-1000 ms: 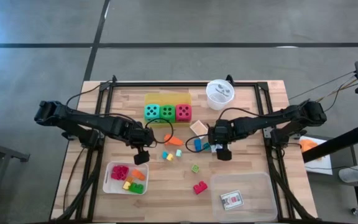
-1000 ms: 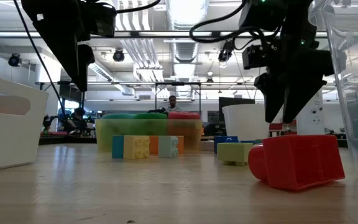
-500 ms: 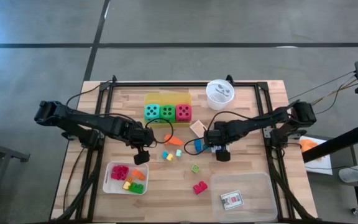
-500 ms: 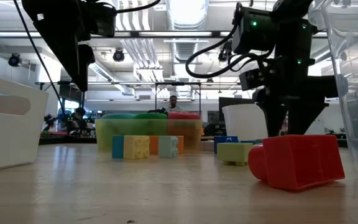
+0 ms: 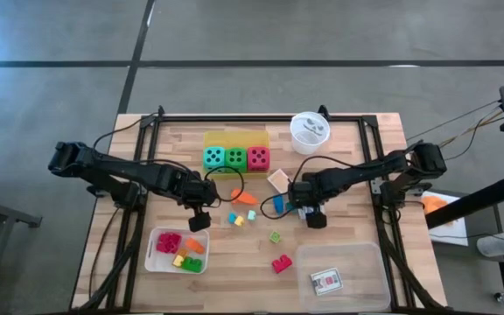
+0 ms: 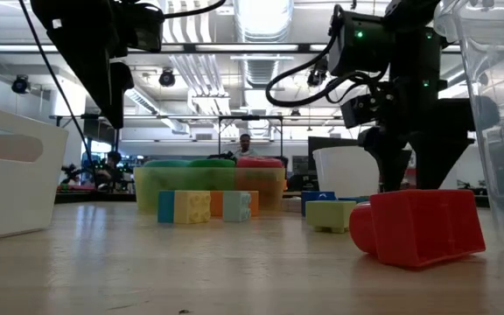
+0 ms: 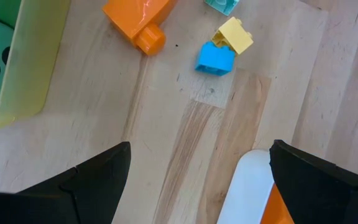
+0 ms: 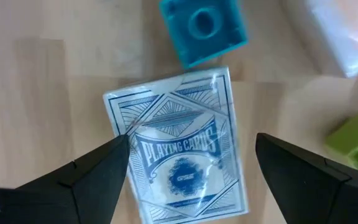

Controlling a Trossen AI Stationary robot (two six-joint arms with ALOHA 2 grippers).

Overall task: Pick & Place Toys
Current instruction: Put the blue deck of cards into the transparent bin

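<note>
My right gripper [image 5: 308, 213] [image 8: 192, 140] points down, open, just above a blue playing-card pack [image 8: 179, 149] lying flat on the table, one finger on either side of it. Whether a finger touches it I cannot tell. A teal block [image 8: 204, 28] lies just beyond the pack, and a light green block [image 8: 356, 140] lies off to one side. My left gripper [image 5: 199, 220] [image 7: 199, 149] hangs open over bare wood beside the white tray [image 5: 154, 254]. Ahead of it lie an orange block [image 7: 135, 18], a blue block [image 7: 215, 59] and a yellow block [image 7: 234, 34].
At the back, a yellow tray [image 5: 234, 138] holds teal, green and red dice, with a round white cup [image 5: 309, 131] beside it. The white tray holds several blocks. A clear tray [image 5: 357, 258] at the near right holds a card pack [image 5: 326, 280]. Nearby lie a red block [image 5: 281, 263] and a green block [image 5: 275, 236].
My right gripper has come down toward the card pack and turned slightly, staying open. The left arm and the toys have kept still.
</note>
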